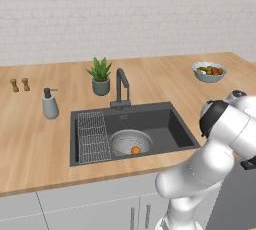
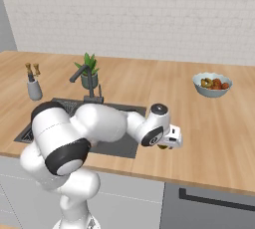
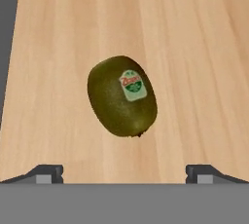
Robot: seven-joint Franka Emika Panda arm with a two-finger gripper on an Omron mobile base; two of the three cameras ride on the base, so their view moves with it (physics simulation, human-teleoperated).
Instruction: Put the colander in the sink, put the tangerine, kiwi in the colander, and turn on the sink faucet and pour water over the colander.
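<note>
While hanging over the worktop [image 3: 194, 33], pincer [image 3: 124, 172] spread wide, nothing gripped, tips [image 3: 46, 173] apart at either side. Kiwi [image 3: 122, 96] lying just ahead between the tips, untouched, label up. Off to the pincer's left: sink [image 1: 165, 124] holding colander [image 1: 122, 141], tangerine [image 1: 135, 150] inside. Sink faucet [image 1: 121, 86] behind the basin. Fruit bowl [image 2: 212, 84] further back.
</note>
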